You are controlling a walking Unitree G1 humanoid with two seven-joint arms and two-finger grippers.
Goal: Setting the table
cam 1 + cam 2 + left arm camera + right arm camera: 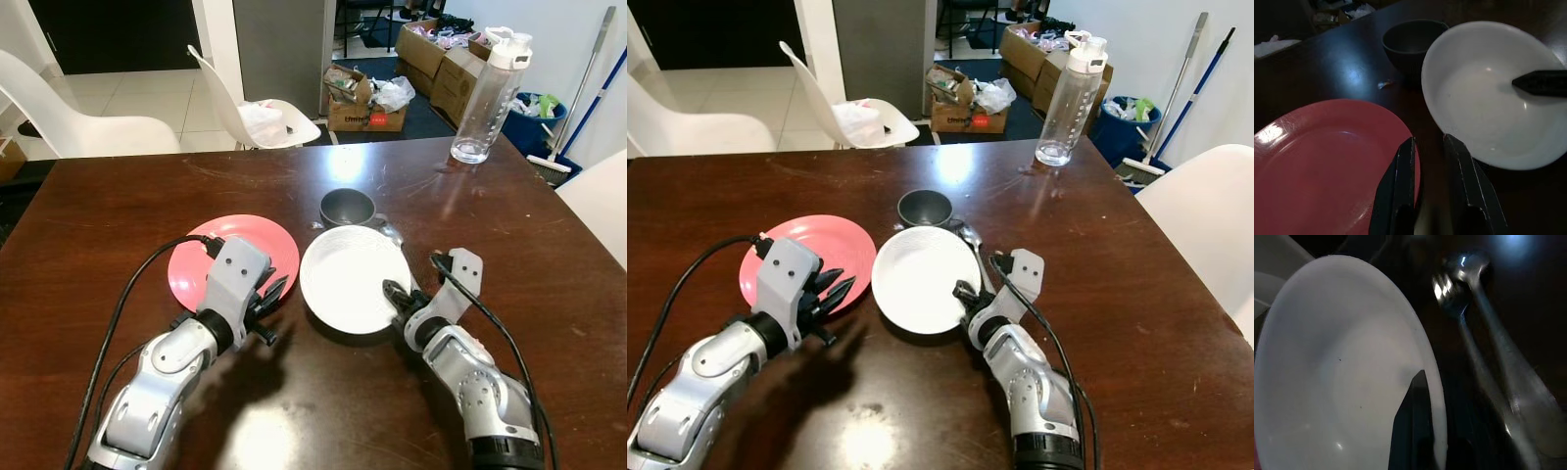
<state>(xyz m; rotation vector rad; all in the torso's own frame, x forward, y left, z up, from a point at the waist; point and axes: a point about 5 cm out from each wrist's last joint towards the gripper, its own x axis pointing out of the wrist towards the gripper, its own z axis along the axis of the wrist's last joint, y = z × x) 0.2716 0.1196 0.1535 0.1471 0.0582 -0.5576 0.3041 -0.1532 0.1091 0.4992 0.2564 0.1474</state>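
One pink [235,257] plate, one white [353,277] bowl; one dark bowl [347,207] behind; no readable writing; right gripper [400,298] pinches the white rim; left gripper [268,297], fingers slightly apart, hovers at the pink plate

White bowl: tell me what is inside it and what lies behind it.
One finger of the right gripper reaches over the white bowl's rim; otherwise it holds nothing. Behind it stands a dark bowl, whose inside looks empty.

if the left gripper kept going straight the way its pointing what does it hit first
Probably the white bowl. The left gripper sits at the pink plate's near edge, fingers aimed at the bowl's rim, though its height above the table is unclear.
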